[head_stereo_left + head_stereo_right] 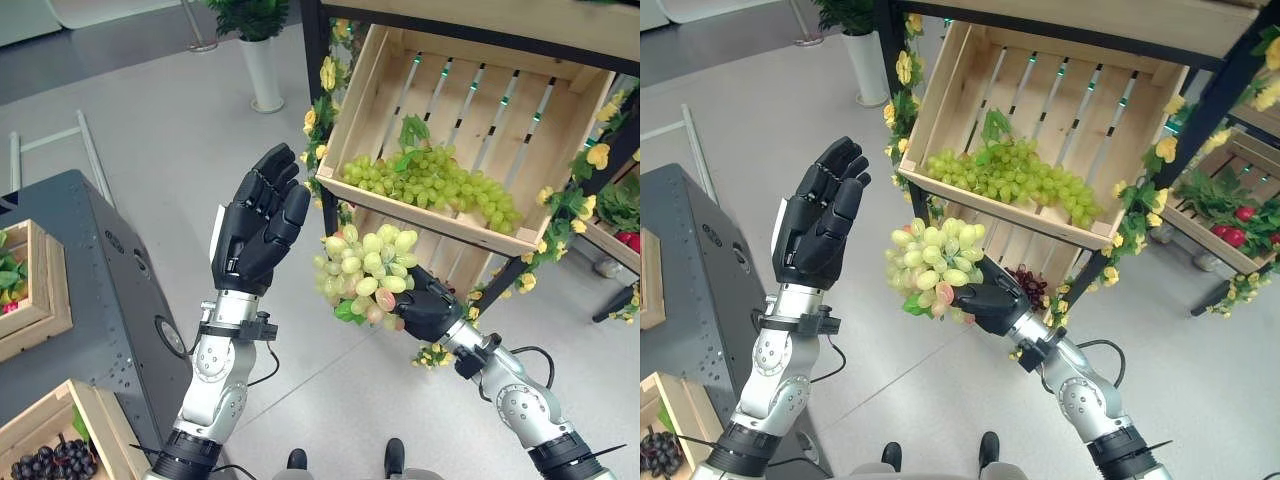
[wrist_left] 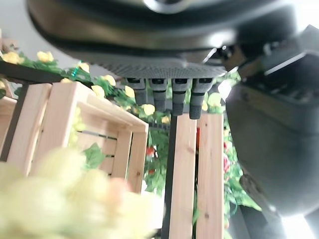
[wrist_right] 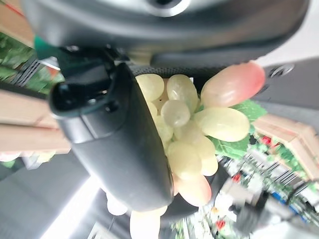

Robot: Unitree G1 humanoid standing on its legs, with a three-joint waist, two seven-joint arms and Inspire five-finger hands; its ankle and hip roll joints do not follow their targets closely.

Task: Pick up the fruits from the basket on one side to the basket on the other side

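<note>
Holding grape bunch (image 1: 366, 272), right hand (image 1: 428, 305), crate (image 1: 372, 75) of grapes (image 1: 440, 183)

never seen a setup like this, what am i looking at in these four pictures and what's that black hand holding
This is a humanoid robot with two silver-grey arms ending in dark, fingered hands. The two wide pictures come from a stereo camera on its head, looking down. The two close pictures come from cameras on its wrists, looking along each hand.

The right hand is curled round a bunch of pale green grapes, seen very close in the right wrist view. The left hand is raised with straight fingers and holds nothing.

Ahead, a tilted wooden slatted crate on a black shelf trimmed with yellow flowers holds more green grapes. At the robot's lower left, a wooden crate of dark grapes sits by a dark grey cabinet.
</note>
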